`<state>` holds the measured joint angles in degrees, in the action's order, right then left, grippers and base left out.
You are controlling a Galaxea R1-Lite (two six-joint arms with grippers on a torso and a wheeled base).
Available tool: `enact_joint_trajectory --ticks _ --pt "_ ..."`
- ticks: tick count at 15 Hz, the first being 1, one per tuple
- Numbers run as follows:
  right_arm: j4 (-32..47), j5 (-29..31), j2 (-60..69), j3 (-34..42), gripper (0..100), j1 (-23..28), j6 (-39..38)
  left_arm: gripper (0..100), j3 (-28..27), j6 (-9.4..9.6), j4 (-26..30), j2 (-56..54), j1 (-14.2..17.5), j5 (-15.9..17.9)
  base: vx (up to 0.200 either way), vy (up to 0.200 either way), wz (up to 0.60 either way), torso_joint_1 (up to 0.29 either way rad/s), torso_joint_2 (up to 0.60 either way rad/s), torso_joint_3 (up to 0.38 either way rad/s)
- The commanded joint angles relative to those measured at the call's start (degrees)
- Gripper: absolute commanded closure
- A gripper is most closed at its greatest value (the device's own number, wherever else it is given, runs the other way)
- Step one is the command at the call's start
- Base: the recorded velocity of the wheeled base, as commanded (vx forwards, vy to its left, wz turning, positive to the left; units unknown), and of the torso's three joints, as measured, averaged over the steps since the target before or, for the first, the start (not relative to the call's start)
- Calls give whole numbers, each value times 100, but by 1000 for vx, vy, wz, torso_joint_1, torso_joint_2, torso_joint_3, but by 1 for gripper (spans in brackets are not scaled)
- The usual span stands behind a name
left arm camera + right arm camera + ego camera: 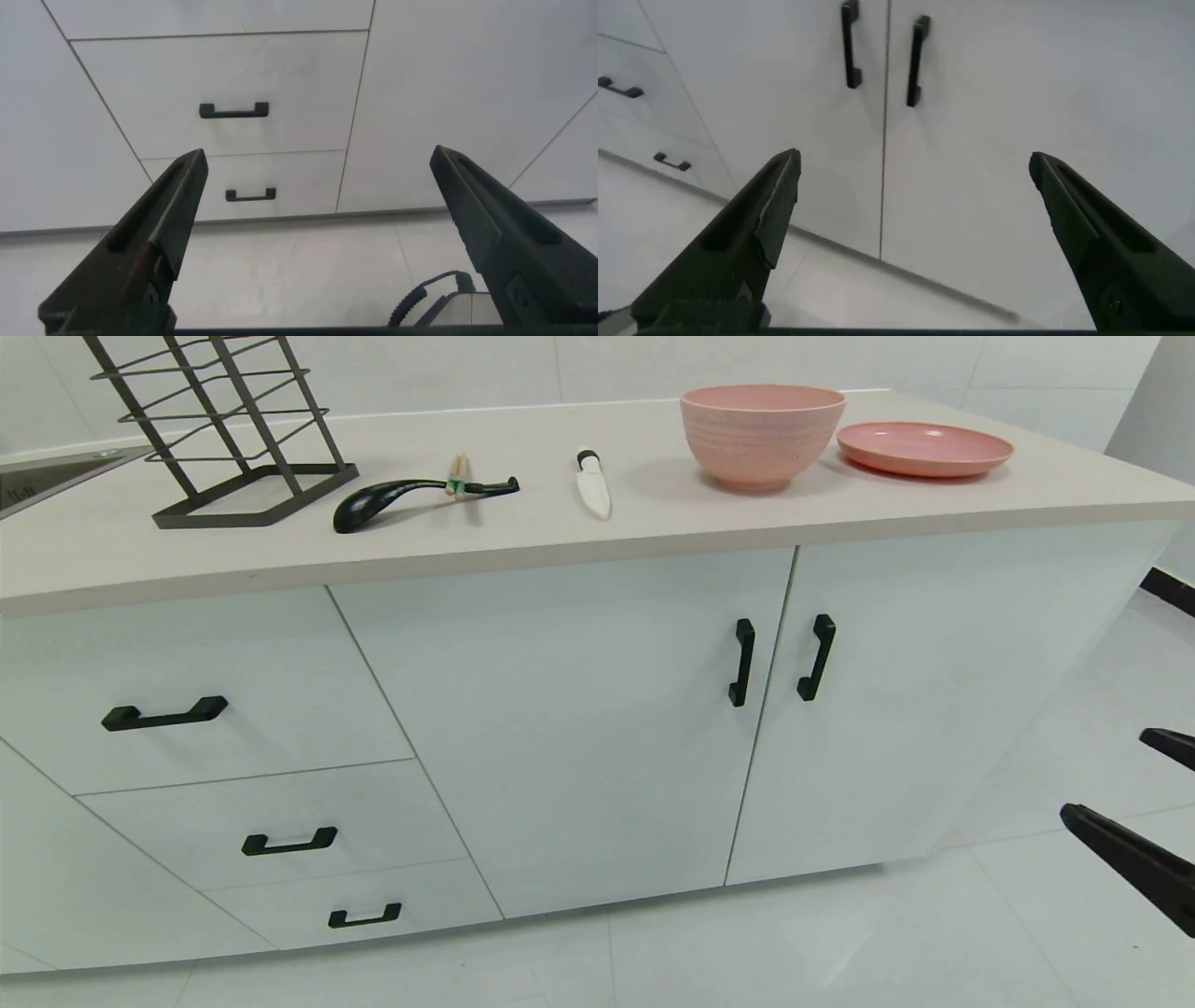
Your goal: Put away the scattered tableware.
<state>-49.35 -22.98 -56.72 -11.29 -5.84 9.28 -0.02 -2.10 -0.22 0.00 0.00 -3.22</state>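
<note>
The desk carries all the scattered tableware, and it stands well above both end effectors, so any coming reach probably has to go up and forward first. Below it, the cabinet doors face the right end effector, which hangs low with its fingers spread wide and holding nothing. The drawers face the left end effector, which is just as open and empty. At the desk's left end stands the black wire rack. Toward the right end sits the pink bowl, with the pink plate just beside it. Both lie on the right arm's side, which makes that arm the nearer one for them. The black ladle lies with its long axis along the desk, scoop toward the rack, on the left arm's side. The white knife lies between ladle and bowl, running front to back with its dark end away from the robot. The chopsticks cross the ladle's handle, also front to back.
</note>
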Motion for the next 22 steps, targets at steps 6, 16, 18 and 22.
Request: enact_joint_trajectory --ticks 6,16,18,22 --pt "-1516 -857 -1772 109 0 153 303 0 -6 -28 -4 0 0 -3 0 0 0 0 0 0" --pt "-2545 -1719 -3908 -1473 0 -154 584 0 2 78 -1050 0 0 5 0 0 0 0 0 0" --pt "-2545 -1719 -3908 -1508 0 -172 619 0 2 43 -1868 0 0 76 0 0 0 0 0 0" --pt "-2589 -1719 -3881 -1112 0 -154 619 0 -1755 78 -1841 1151 -167 1877 0 0 0 0 0 0"
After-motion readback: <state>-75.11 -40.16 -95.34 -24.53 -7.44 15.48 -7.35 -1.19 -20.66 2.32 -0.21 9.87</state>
